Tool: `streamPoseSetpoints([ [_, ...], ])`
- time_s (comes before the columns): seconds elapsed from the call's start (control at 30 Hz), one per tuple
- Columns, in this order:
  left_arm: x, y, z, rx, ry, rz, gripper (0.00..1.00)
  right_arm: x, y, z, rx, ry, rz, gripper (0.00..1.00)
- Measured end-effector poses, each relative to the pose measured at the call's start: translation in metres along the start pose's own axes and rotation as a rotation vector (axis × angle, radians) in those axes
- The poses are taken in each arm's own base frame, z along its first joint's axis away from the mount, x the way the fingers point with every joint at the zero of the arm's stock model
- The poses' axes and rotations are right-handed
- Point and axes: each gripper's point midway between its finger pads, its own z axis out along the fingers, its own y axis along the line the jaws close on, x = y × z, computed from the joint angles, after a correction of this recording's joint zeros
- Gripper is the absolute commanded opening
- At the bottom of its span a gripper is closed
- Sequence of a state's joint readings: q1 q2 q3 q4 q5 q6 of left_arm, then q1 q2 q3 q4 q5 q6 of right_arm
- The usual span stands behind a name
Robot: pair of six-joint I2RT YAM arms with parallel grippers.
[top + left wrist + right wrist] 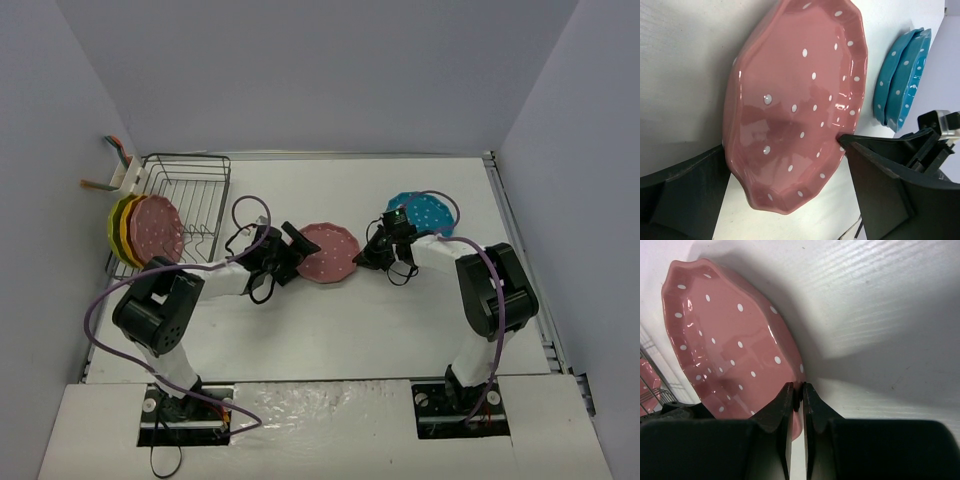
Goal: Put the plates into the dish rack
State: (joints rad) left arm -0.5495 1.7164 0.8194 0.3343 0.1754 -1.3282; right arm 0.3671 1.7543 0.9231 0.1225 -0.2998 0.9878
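A pink dotted plate (328,252) (795,100) (725,340) sits mid-table, tilted, its right rim pinched between the fingertips of my shut right gripper (366,254) (796,390). My left gripper (296,254) (782,145) stands open on the plate's left side, one finger (685,190) on either side of the rim, the right one touching the edge. Two turquoise plates (425,212) (902,75) lie stacked at the back right. The black wire dish rack (195,185) is at the back left. A lime-yellow, an orange-yellow and a pink plate (150,228) stand upright in it.
A white utensil caddy (125,177) hangs on the rack's far left corner. Grey walls close the table on three sides. Cables loop over both arms. A bit of the rack (647,385) shows at the right wrist view's left edge.
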Motion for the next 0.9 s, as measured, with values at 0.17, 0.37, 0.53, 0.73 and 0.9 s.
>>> streamPoseSetpoints([
  [0.17, 0.000, 0.003, 0.001, 0.007, -0.005, -0.003, 0.58, 0.002, -0.003, -0.001, -0.012, 0.020, 0.020, 0.00],
  [0.37, 0.007, 0.017, -0.002, 0.007, 0.004, -0.005, 0.38, 0.004, 0.001, -0.002, -0.050, 0.041, 0.023, 0.00],
  [0.53, 0.007, 0.017, -0.008, 0.034, -0.004, 0.011, 0.26, 0.004, 0.002, -0.003, -0.065, 0.054, 0.029, 0.00],
  [0.73, -0.003, -0.002, -0.023, 0.097, -0.055, 0.059, 0.12, 0.003, 0.006, -0.007, -0.089, 0.067, 0.033, 0.01],
  [0.9, -0.013, -0.018, -0.037, 0.141, -0.104, 0.109, 0.00, -0.001, 0.024, -0.021, -0.152, 0.048, 0.008, 0.26],
])
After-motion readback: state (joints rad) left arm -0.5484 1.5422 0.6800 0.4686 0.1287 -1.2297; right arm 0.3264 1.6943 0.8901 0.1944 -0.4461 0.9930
